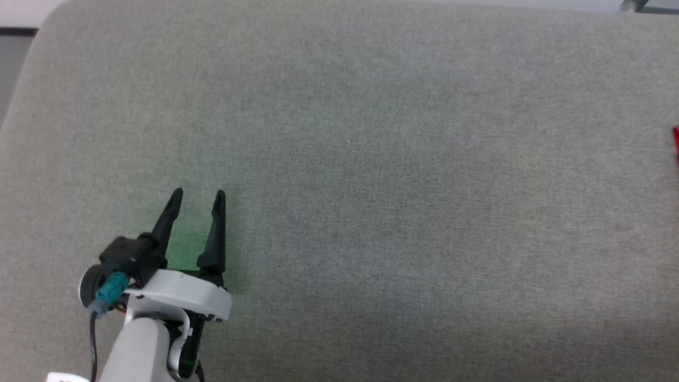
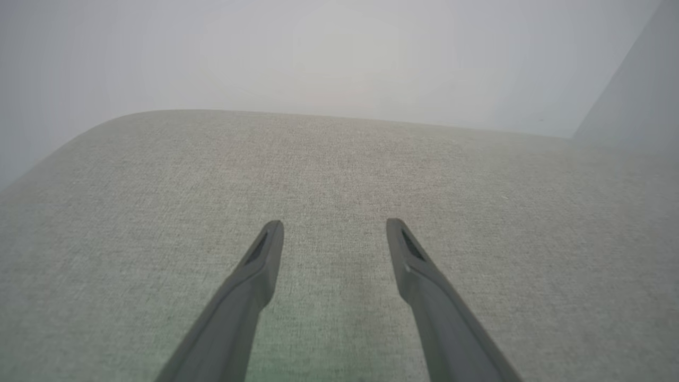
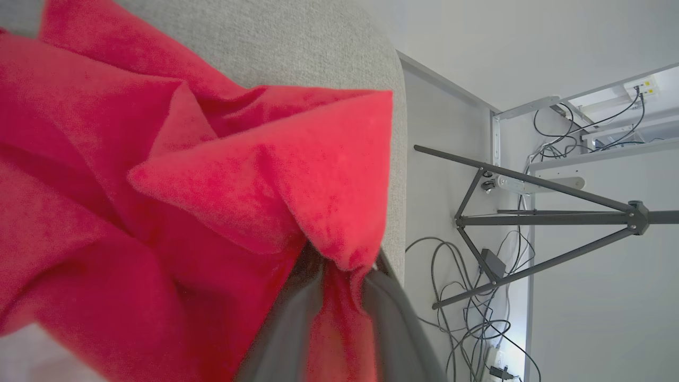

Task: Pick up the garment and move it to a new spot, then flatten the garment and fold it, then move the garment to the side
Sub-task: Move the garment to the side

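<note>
Right gripper (image 3: 345, 276): fingers close together, pinching a narrow fold of the garment (image 3: 175, 185). Left gripper (image 1: 199, 192): fingers spread wide, nothing between them, hovering low over the grey fabric surface (image 1: 371, 159).

Garment location: bunched at the far right of the surface, beside its rounded corner. In the head view I see just a red sliver at the right border.

Risks, my judgement:
- The heap sits near the corner. A release here could let loose cloth slide off toward the cables (image 3: 461, 276) and tripod (image 3: 530, 212) below.
- The pinch takes a thin fold, so a quick pull could strip it out.
- Cloth draped over the fingers could snag when they part.

Orientation: crumpled, so I find no readable long axis. Creases fan up and left from the pinch in the right wrist view. Collar, sleeves and lettering are hidden, so I cannot tell its heading.
</note>
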